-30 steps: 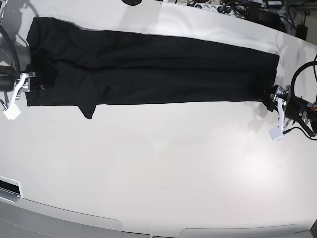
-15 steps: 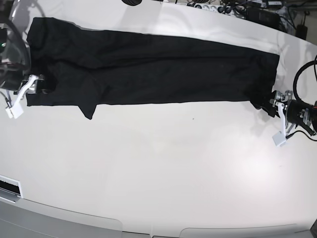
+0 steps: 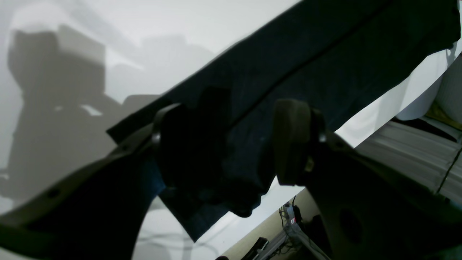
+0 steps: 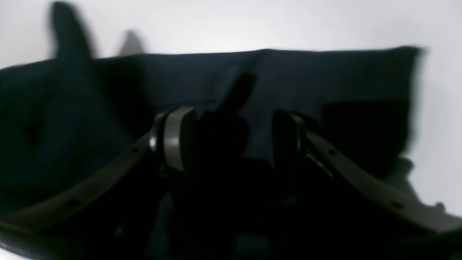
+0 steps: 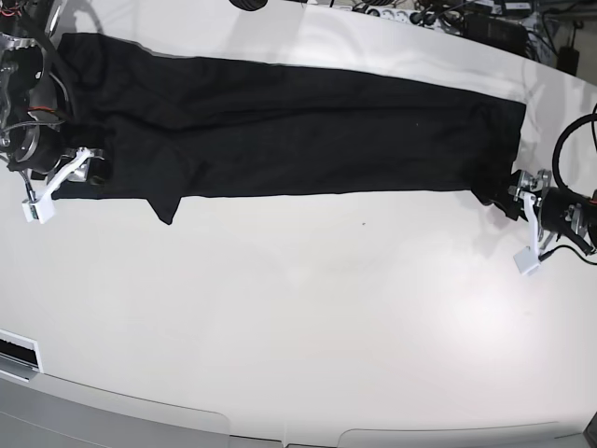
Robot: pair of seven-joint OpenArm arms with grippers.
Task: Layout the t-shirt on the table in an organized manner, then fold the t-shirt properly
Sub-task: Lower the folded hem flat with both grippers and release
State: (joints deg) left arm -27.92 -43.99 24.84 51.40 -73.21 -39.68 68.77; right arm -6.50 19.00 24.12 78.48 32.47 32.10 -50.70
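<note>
The black t-shirt (image 5: 298,131) lies as a long flat band across the back half of the white table (image 5: 308,308). One sleeve tip pokes out of its near edge at the left. My right gripper (image 5: 93,168) is at the shirt's near left corner. In the blurred right wrist view its fingers (image 4: 177,137) stand apart over the t-shirt (image 4: 325,76), with a dark fold between them. My left gripper (image 5: 511,191) sits at the near right corner. In the left wrist view it (image 3: 236,142) is open, with the t-shirt (image 3: 325,54) corner bunched between the fingers.
Cables and power strips (image 5: 448,14) crowd the back right edge. A black cable loop (image 5: 562,154) hangs by the left arm. A slotted panel (image 5: 17,353) sits at the front left rim. Bare white tabletop fills the front half.
The right arm has swung down and inward over the shirt's left end, and the near left edge of the cloth has shifted right with it. The left gripper backed off slightly, then stayed.
</note>
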